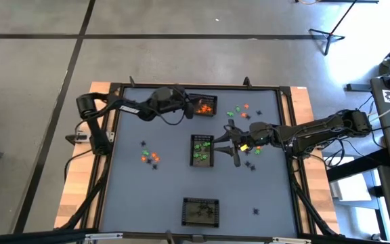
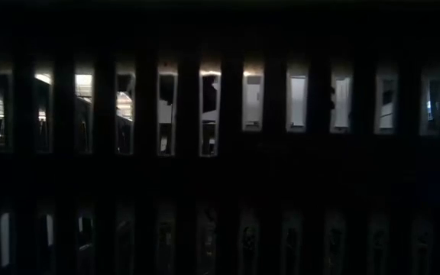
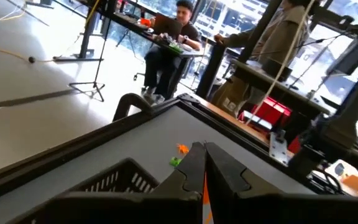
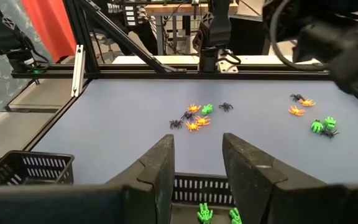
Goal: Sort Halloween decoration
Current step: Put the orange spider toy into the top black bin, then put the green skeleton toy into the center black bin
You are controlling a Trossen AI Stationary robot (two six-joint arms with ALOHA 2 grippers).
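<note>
The left gripper [image 1: 193, 107] is closed, holding an orange trinket [image 3: 205, 190] over the basket [image 1: 204, 106] by the table's far edge. The right gripper [image 1: 227, 142] hangs open beside the middle basket [image 1: 202, 150] of green trinkets [image 1: 200, 152].

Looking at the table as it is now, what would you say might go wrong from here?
1. The right gripper hangs open beside the green basket; lowering could knock its rim.
2. The left gripper is shut on an orange trinket at the orange basket; releasing off-centre might drop it outside.
3. Mixed trinkets lie tightly clustered, so one grab may take two colours.
</note>
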